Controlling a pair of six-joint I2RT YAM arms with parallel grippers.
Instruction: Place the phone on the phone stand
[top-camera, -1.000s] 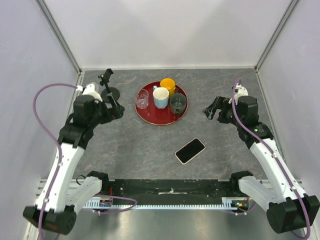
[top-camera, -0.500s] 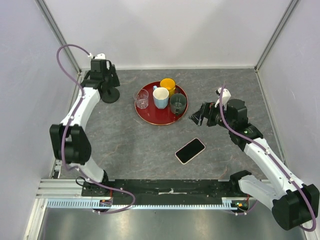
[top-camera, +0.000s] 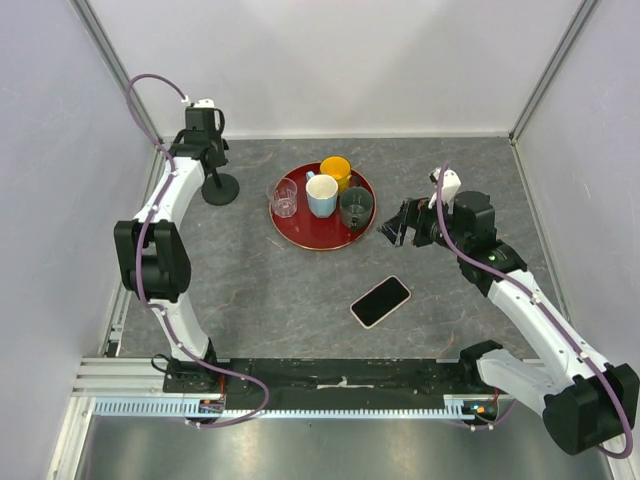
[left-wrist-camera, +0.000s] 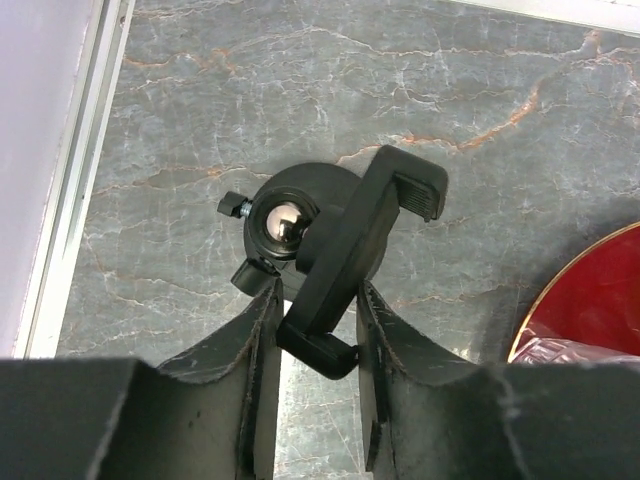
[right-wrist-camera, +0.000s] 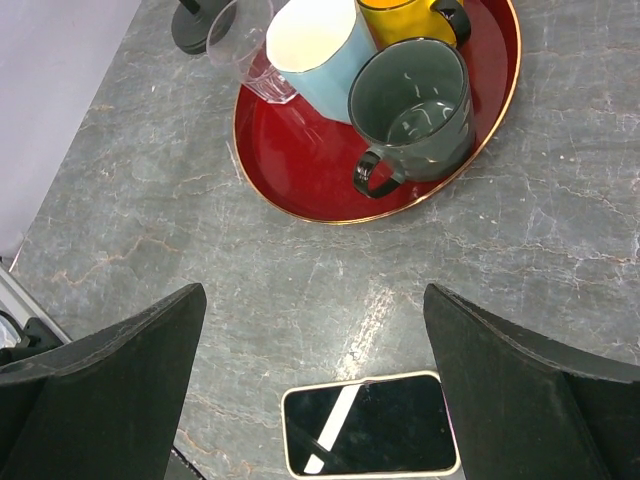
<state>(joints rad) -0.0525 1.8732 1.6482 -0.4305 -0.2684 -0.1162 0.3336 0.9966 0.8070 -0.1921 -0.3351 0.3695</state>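
phone lies flat on the worktop, screen up, lower centre-right of the top view, long axis diagonal from lower left to upper right, well apart from the phone stand

in the right wrist view the phone sits at the bottom edge, long axis running left to right, pale rim visible, a light streak reflected on the glass

phone stand is upper left in the top view, disc base on the worktop, near the left rail, left of the red tray; its top is hidden there by the arm

left wrist view shows what the top view hides: the stand's clamp holder has its long axis slanting lower left to upper right, hooked ends at both tips, with a shiny ball joint and a small thumbscrew to its left over the disc base

left gripper is over the stand; in the wrist view the left gripper has its jaws drawn in on the lower end of the holder, both fingers look to be touching its sides, so it is gripping the holder

right gripper hangs right of the tray, above the phone in the top view; right gripper has jaws spread wide, holding nothing, phone low between the fingers

tray carries a clear glass, a pale blue mug, a yellow mug and a dark grey mug; right wrist view shows the grey mug's handle pointing lower left, and the left wrist view catches only the tray's rim at its right edge
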